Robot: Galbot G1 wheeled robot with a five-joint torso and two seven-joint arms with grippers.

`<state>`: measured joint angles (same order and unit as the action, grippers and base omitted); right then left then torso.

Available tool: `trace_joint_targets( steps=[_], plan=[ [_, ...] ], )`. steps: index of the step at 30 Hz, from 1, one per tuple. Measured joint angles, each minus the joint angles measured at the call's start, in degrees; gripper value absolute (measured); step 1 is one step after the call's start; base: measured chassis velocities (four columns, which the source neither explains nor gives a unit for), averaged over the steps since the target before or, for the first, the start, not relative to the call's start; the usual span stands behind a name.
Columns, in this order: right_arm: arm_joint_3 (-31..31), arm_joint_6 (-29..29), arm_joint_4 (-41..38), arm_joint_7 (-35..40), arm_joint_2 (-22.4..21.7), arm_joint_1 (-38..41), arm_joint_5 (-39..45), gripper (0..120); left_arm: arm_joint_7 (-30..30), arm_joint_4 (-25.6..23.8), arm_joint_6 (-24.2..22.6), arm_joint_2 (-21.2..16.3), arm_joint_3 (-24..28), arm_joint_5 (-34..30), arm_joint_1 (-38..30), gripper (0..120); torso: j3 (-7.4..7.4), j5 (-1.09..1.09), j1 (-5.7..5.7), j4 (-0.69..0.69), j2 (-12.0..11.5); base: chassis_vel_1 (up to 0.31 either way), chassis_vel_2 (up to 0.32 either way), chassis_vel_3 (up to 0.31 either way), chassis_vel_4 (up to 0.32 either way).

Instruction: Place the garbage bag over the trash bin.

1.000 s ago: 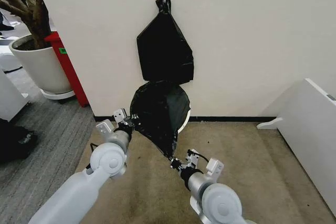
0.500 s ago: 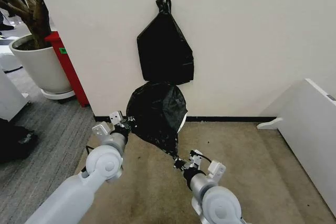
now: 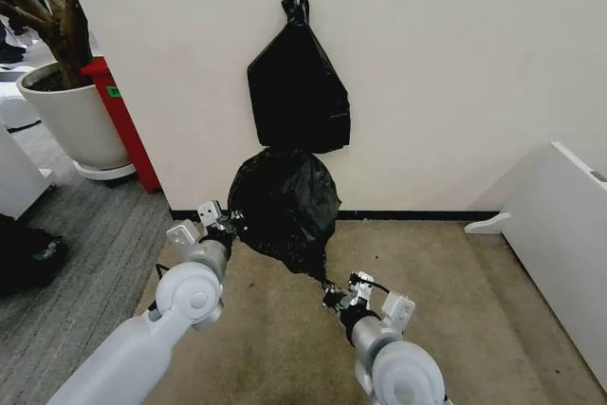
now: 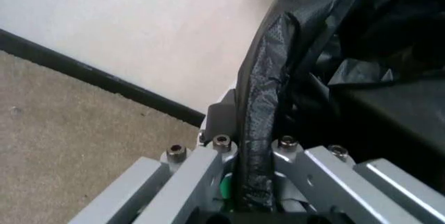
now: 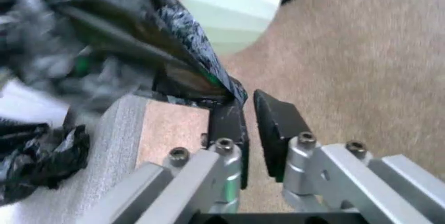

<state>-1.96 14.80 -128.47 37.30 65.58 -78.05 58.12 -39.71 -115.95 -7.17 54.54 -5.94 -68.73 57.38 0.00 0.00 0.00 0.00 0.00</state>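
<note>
Bag [image 3: 285, 204] draped over bin by wall, stretched between both pincers. Left pincer [image 3: 230, 224] pinching bag edge; right pincer [image 3: 331, 291] spread, bag edge beside one finger [image 5: 228, 130].

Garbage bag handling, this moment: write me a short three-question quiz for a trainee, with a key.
1. True or false: the left gripper is shut on an edge of the garbage bag.
2. What hangs on the wall directly above the garbage bag? A) a knotted black bag bundle B) a red box C) a plant pot
3. Fill in: in the right wrist view, near the trash bin, the right gripper has its fingers ____ (together or apart).

Key: 1 true; 2 A; 3 apart, with carpet showing between them.
</note>
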Motion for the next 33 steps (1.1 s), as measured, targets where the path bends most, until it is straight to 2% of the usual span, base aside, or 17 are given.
trace_joint_targets(
  steps=[5,6,11,13,17,18,21,24,25,28,31,33],
  plan=[
    [0.2,-0.7,-3.4,-3.7,-1.8,-2.9,-4.6,22,-0.7,0.8,-0.1,0.6,-0.1,-1.7,-0.3,1,0.00,0.00,0.00,-0.01,0.0,0.000,0.000,0.000,0.000],
    [0.2,-0.7,-3.4,-3.7,-1.8,-2.9,-4.6,22,-0.7,0.8,-0.1,0.6,-0.1,-1.7,-0.3,1,0.00,0.00,0.00,-0.01,0.0,0.000,0.000,0.000,0.000],
    [1.6,-3.6,-6.3,-7.8,-2.7,-5.1,-8.3,46,-1.4,1.2,-0.1,1.1,-0.1,-2.6,-0.2,1,0.00,0.01,0.00,0.00,0.0,0.000,0.000,0.000,0.000],
    [2.0,-4.1,-6.7,-8.3,-2.8,-5.4,-8.6,49,-1.4,1.2,-0.1,1.0,-0.1,-2.7,-0.2,1,0.00,0.00,0.00,-0.01,0.0,0.000,0.000,0.000,0.000],
    [7.0,-5.6,-9.0,-10.3,-4.7,-3.3,-6.1,67,0.9,1.6,0.5,0.3,-0.2,-1.1,0.5,1,0.00,0.01,0.00,-0.02,0.0,0.000,0.000,0.000,0.000],
    [7.0,-5.6,-9.0,-10.3,-4.7,-3.3,-6.1,67,0.9,1.6,0.5,0.3,-0.2,-1.1,0.5,1,0.00,0.01,0.00,-0.02,0.0,0.000,0.000,0.000,0.000],
    [12.0,-4.5,-9.1,-11.6,-7.4,2.9,0.4,79,6.1,2.2,2.3,-0.5,-0.2,1.2,1.9,1,0.00,0.02,0.00,0.00,0.0,0.000,0.000,0.000,0.000],
    [17.3,-1.8,-7.1,-14.3,-9.6,9.2,10.3,92,14.0,3.7,5.2,-0.9,-0.4,2.8,3.7,1,0.01,0.01,0.00,0.02,0.0,0.000,0.000,0.000,0.000],
    [17.3,-1.8,-7.1,-14.3,-9.6,9.2,10.3,92,14.0,3.7,5.2,-0.9,-0.4,2.8,3.7,1,0.01,0.01,0.00,0.02,0.0,0.000,0.000,0.000,0.000],
    [22.5,1.8,-4.0,-15.0,-11.1,13.4,25.0,99,20.3,4.7,6.9,-1.6,-0.5,4.7,5.2,1,0.01,0.01,0.00,0.00,0.0,0.000,0.000,0.000,0.000],
    [25.6,5.5,1.1,-16.0,-12.2,16.4,34.6,100,22.4,4.3,7.6,-2.6,-0.3,4.9,5.8,1,0.01,0.00,0.00,-0.01,0.0,0.000,0.000,0.000,0.000],
    [26.1,7.2,3.5,-17.0,-12.8,17.7,37.0,100,22.7,4.0,7.6,-3.0,-0.1,5.1,5.8,1,0.01,0.02,0.00,0.00,0.0,0.000,0.000,0.000,0.000]
  ],
)
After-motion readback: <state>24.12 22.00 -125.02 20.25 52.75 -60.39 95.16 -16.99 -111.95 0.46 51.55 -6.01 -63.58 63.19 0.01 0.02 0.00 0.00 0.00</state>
